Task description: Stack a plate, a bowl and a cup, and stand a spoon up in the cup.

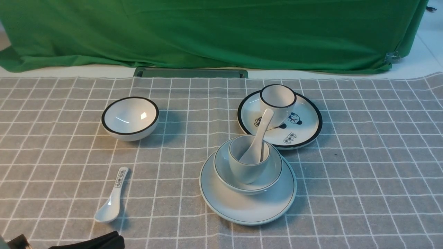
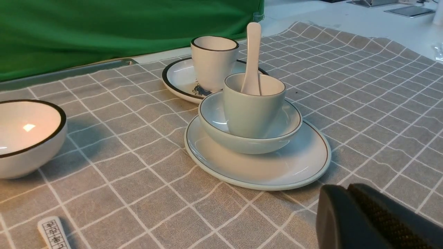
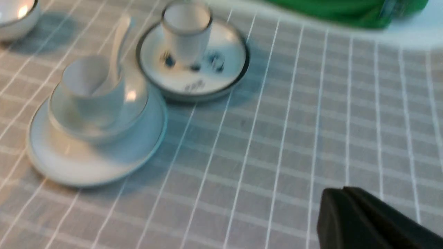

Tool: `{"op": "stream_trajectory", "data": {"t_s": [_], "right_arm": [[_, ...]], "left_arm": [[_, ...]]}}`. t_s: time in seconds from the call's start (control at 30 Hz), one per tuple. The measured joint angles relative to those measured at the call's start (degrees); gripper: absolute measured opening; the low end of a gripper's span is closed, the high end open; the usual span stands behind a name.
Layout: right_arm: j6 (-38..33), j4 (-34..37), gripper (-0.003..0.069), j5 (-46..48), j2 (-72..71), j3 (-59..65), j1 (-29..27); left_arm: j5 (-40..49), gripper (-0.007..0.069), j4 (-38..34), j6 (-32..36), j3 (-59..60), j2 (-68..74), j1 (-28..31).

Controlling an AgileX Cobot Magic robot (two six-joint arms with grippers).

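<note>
The pale grey-green plate (image 1: 247, 204) (image 2: 277, 169) (image 3: 86, 162) lies near the middle of the checked cloth. On it sits the matching bowl (image 1: 266, 178) (image 2: 214, 129) (image 3: 138, 100), and in the bowl stands the cup (image 1: 244, 171) (image 2: 251, 114) (image 3: 93, 93). The plain white spoon (image 1: 260, 133) (image 2: 252, 52) (image 3: 117, 45) stands in the cup, handle leaning up and back. My left gripper (image 2: 347, 188) (image 1: 114, 238) is shut and empty, low at the near left, apart from the stack. My right gripper (image 3: 342, 190) is shut and empty, off to the stack's right; the front view does not show it.
A black-rimmed white bowl (image 1: 130, 118) (image 2: 24, 138) sits at the left. A black-rimmed cartoon plate (image 1: 301, 129) (image 2: 180, 79) (image 3: 221, 69) with a black-rimmed white cup (image 1: 278, 102) (image 2: 213, 62) (image 3: 187, 34) stands just behind the stack. A printed spoon (image 1: 112, 200) (image 2: 53, 233) lies near left. Green cloth (image 1: 207, 31) backs the table.
</note>
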Motion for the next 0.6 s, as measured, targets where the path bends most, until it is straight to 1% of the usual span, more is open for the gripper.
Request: {"op": "stream_trajectory", "data": {"t_s": [0.07, 0.1, 0.13, 0.17, 0.2, 0.33, 0.4, 0.6], "right_arm": [[-1.1, 0.2, 0.0017, -9.1, -5.0, 8.7, -4.7], [-1.2, 0.2, 0.0017, -9.7, -6.0, 10.5, -5.6], [-1.1, 0.2, 0.0017, -13.6, -9.6, 16.7, -8.7], [-1.0, 0.2, 0.0017, -15.4, -12.0, 21.5, -11.2], [-0.9, 0.2, 0.0017, -16.0, -12.5, 21.5, -11.2], [0.0, 0.7, 0.0017, -19.3, -20.2, 33.7, -17.7], [0.4, 1.6, 0.0017, -20.5, -21.1, 36.1, -19.2], [0.0, 3.2, 0.0017, -21.1, -21.3, 36.5, -19.8]], "left_arm": [[0.0, 0.0010, 0.0, 0.0, 0.0, 0.0, 0.0], [0.0, 0.0011, 0.0, 0.0, 0.0, 0.0, 0.0], [0.0, 0.0011, 0.0, 0.0, 0.0, 0.0, 0.0], [0.0, 0.0011, 0.0, 0.0, 0.0, 0.0, 0.0], [0.0, 0.0012, 0.0, 0.0, 0.0, 0.0, 0.0], [-0.1, 0.0011, 0.0, 0.0, 0.0, 0.0, 0.0], [-0.2, 0.0011, 0.0, 0.2, 0.0, 0.0, 0.0], [-0.2, 0.0011, 0.0, 0.2, 0.0, 0.0, 0.0]]}}
